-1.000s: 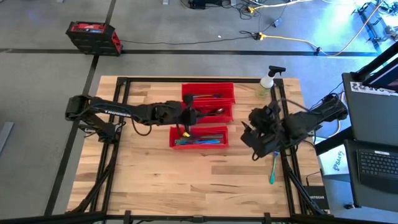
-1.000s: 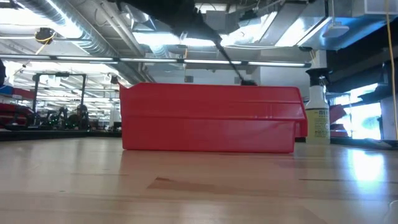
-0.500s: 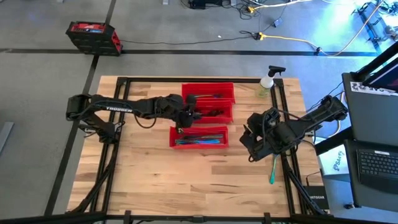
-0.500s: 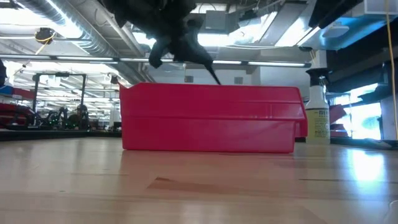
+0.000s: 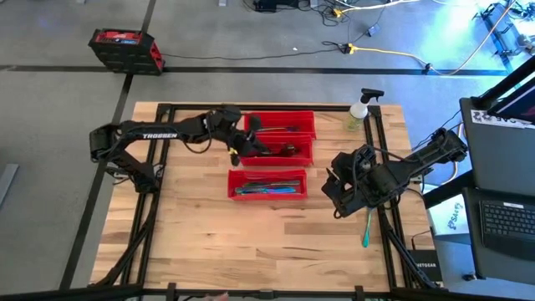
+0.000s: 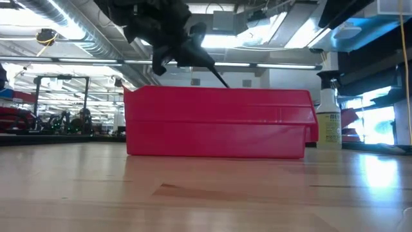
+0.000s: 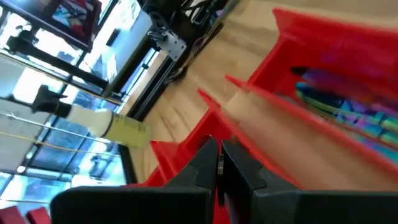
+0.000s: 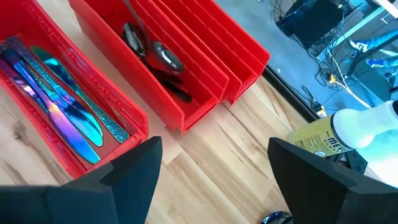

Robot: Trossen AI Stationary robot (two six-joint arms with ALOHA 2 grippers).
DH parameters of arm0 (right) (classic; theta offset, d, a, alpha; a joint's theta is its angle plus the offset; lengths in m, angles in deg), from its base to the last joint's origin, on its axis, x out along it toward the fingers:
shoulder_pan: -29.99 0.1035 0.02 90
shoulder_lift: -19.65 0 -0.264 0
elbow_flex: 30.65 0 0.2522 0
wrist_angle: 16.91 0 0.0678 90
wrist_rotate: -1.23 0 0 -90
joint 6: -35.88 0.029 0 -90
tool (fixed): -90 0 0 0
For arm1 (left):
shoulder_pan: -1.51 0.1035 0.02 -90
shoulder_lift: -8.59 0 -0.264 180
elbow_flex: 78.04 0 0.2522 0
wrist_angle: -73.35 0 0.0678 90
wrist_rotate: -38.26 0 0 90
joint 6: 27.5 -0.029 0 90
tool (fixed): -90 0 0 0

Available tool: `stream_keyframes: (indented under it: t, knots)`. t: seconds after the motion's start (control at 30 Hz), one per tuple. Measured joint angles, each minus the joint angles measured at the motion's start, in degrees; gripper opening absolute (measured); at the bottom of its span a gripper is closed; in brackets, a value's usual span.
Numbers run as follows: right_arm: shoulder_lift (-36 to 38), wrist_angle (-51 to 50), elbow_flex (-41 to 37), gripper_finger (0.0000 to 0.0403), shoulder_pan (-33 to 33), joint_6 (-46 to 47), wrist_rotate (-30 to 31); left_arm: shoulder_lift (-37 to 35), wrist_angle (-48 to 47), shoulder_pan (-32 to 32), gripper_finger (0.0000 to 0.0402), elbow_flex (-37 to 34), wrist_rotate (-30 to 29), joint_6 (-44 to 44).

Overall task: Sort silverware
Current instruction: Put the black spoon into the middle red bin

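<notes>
Iridescent silverware point(image 5: 269, 187) is lying in the nearest red bin point(image 5: 267, 196), with dark pieces point(image 8: 154, 57) in the middle bin point(image 5: 303, 151) behind it. The left gripper point(image 5: 236, 151) is hovering at that middle bin's left end, arm stretched across the bench point(image 5: 251, 242), fingers point(image 7: 208, 163) pressed together around a thin dark utensil point(image 6: 211, 69). The right gripper point(image 5: 341, 189) is waiting right of the nearest bin, fingers point(image 8: 134, 163) spread wide, holding nothing.

White lettering on the left arm point(image 5: 159, 135) reads "TROSSEN" in the high view. The spray bottle point(image 6: 329, 122) carries a label with dark print in the low view (too small to read). A white sheet point(image 5: 452, 215) beside the laptop at the table's right bears blue marks that cannot be made out.
</notes>
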Motion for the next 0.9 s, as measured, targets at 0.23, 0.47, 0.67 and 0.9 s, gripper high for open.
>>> stream_keyframes:
  t: [0.23, 0.47, 0.67, 0.9]
  knots:
    - [0.0, -0.06, 0.0, 0.0278, -0.02, -0.32, 0.0, 2.23, 0.15, 2.21, 0.0, 0.09, 4.22, -9.77]
    - [0.0, -0.08, 0.0, 0.0278, -0.02, -0.44, -2.05, 6.98, 0.91, 2.34, 0.0, 0.09, 6.01, -12.15]
    - [0.0, -0.04, 0.0, 0.0278, -0.02, -0.37, -3.92, 9.13, 1.2, 3.16, 0.0, 0.11, 5.74, -12.87]
    - [-0.02, 0.25, 0.0, 0.0278, -0.02, -0.2, -3.89, 9.25, 3.29, 3.76, 0.0, 0.11, 1.26, -14.81]
